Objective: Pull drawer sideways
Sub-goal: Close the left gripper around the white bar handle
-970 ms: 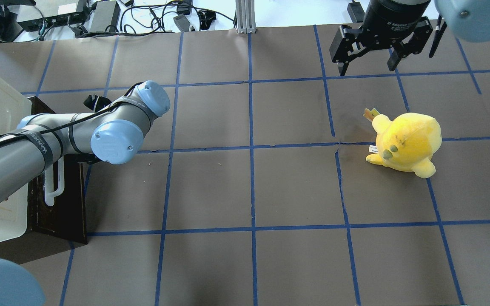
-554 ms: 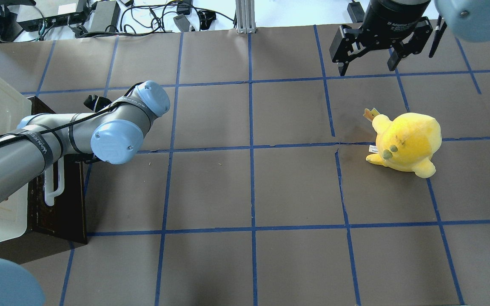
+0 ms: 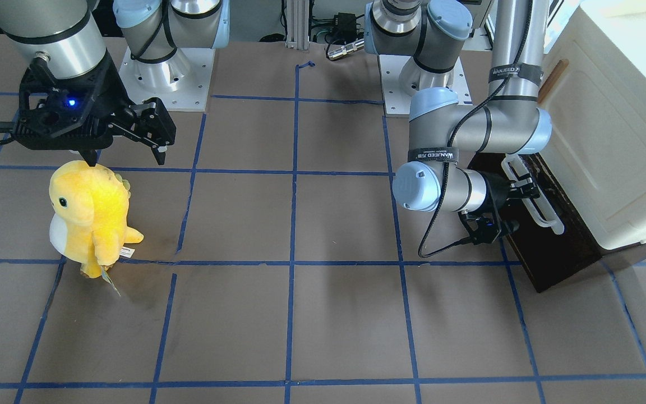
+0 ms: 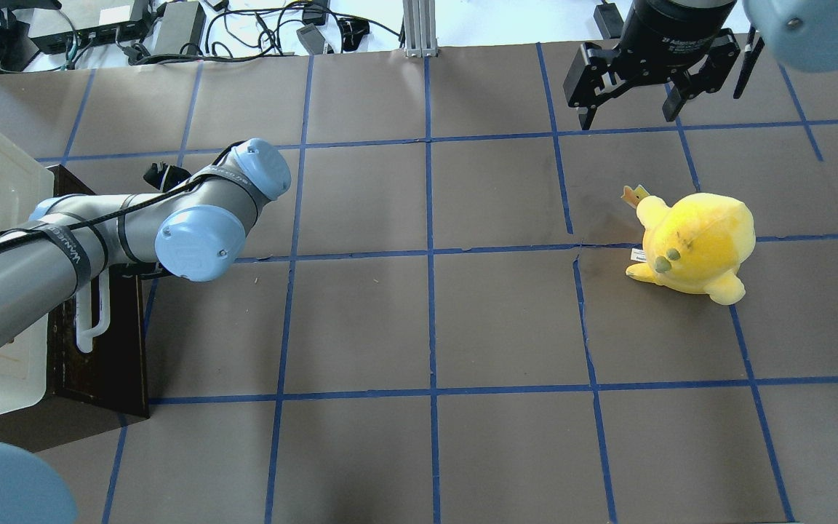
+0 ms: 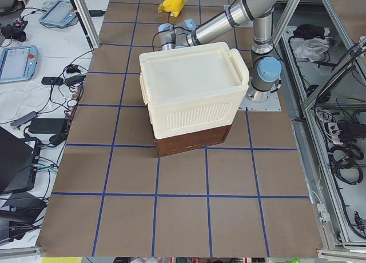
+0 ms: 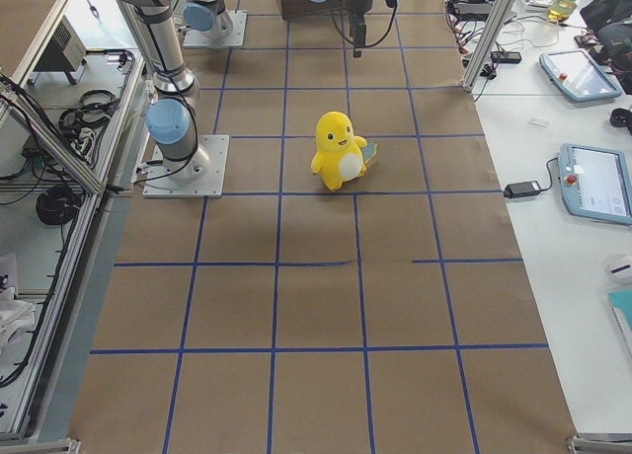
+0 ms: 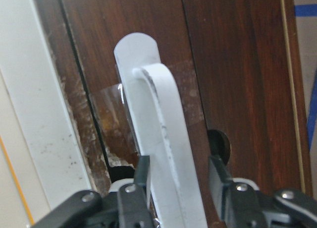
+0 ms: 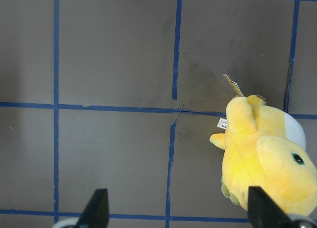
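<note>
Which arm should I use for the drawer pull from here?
Left. The left hand straddles the white bar handle on the drawer front. The right hand hangs open far from it, near the yellow plush toy.

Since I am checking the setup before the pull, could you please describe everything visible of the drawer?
The drawer is a low, dark brown wooden front at the foot of the cream cabinet. The wood looks scuffed along one seam. Its long white bar handle, plastic-looking, stands off the front. The left tool straddles that handle, one finger against it, the other just clear. The drawer looks shut or nearly so; the inside is hidden.
</note>
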`<action>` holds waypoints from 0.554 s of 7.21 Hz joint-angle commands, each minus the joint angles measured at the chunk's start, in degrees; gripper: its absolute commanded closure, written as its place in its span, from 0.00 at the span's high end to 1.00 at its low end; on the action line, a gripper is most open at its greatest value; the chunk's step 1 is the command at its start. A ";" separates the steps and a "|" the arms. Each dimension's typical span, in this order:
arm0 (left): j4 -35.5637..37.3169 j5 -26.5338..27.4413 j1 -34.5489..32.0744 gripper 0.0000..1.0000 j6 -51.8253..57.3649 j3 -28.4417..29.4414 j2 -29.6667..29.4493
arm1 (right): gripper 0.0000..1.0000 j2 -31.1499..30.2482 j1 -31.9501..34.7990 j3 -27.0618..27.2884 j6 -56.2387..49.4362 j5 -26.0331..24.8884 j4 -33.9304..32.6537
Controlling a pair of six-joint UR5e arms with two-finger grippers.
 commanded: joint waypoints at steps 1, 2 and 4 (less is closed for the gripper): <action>0.00 -0.06 0.00 0.38 0.10 0.01 0.00 | 1.00 0.00 0.00 0.00 -0.06 0.00 0.00; 0.00 -0.06 0.00 0.38 0.10 0.01 0.00 | 1.00 0.00 0.00 0.00 0.02 0.00 0.00; 0.00 -0.06 0.00 0.29 0.10 0.01 0.00 | 1.00 0.00 0.00 0.00 0.02 0.00 0.00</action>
